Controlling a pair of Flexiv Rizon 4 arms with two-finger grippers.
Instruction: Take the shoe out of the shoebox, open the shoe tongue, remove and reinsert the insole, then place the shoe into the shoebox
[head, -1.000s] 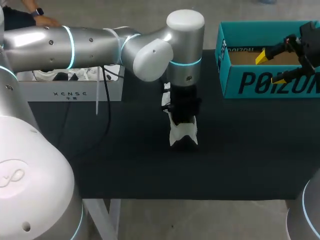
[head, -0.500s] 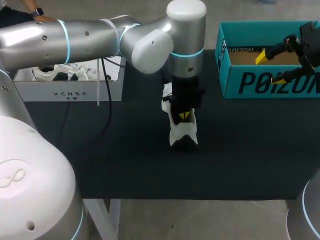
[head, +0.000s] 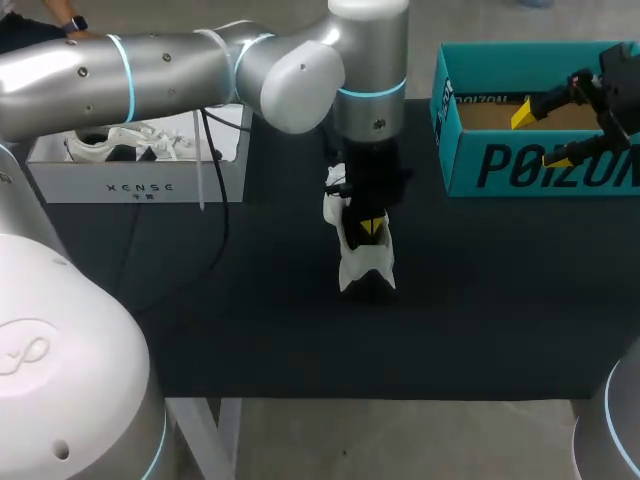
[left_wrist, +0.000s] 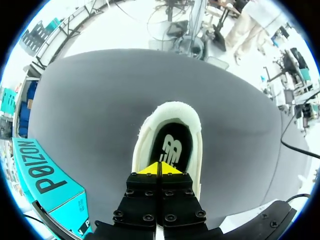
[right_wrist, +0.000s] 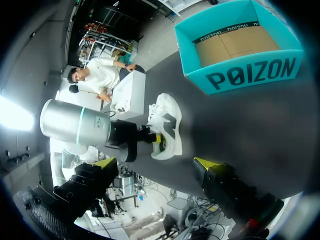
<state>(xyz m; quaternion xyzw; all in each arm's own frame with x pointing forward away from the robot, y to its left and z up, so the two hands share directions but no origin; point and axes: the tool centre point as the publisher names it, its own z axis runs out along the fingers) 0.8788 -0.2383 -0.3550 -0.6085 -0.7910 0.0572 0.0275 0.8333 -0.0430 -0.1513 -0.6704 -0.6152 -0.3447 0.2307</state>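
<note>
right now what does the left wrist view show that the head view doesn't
Only the left wrist view: the look straight down into the white shoe, where the dark insole lies inside, just ahead of the left gripper with its yellow tips shut together. Only the head view: the right gripper, open, over the teal shoebox, and a white box at the table's left side. Both: the shoe on the black table, the left gripper above its opening, and the shoebox.
</note>
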